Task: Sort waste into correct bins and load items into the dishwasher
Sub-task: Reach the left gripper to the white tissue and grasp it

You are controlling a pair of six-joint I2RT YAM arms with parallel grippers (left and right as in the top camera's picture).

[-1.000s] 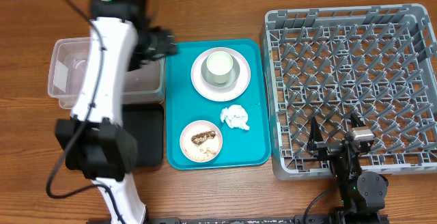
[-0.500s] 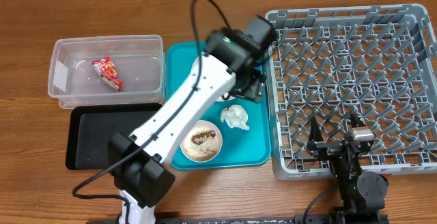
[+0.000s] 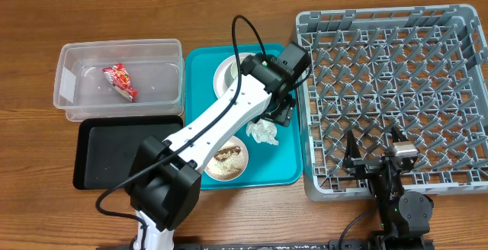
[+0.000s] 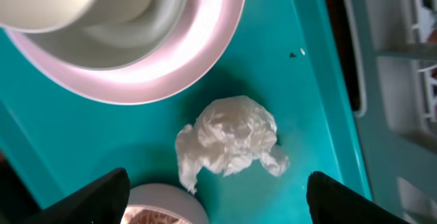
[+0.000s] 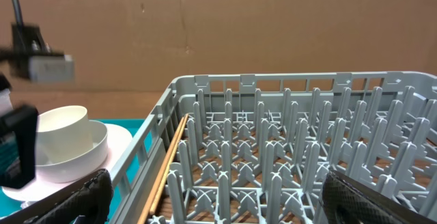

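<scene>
Wood desk (image 3: 30, 151) under all. Crumpled napkin (image 4: 229, 144) lies on teal tray (image 4: 307, 115), between plate (image 4: 194, 70) and rice bowl (image 3: 227, 158). Left pincer (image 4: 218, 200) directly above it, fingers well apart, napkin centred in gap, nothing gripped. Lump roundish, no clear long axis. Left arm stretched diagonally across tray, wrist tipped down. Right pincer (image 5: 229, 203) also spread, over rack (image 3: 396, 67) near edge, well apart from napkin. Next, I judge: straight drop, pinch.

white left arm (image 3: 221, 120), black joints, looping black cable (image 3: 235, 27), black right arm (image 3: 399, 204)
</scene>
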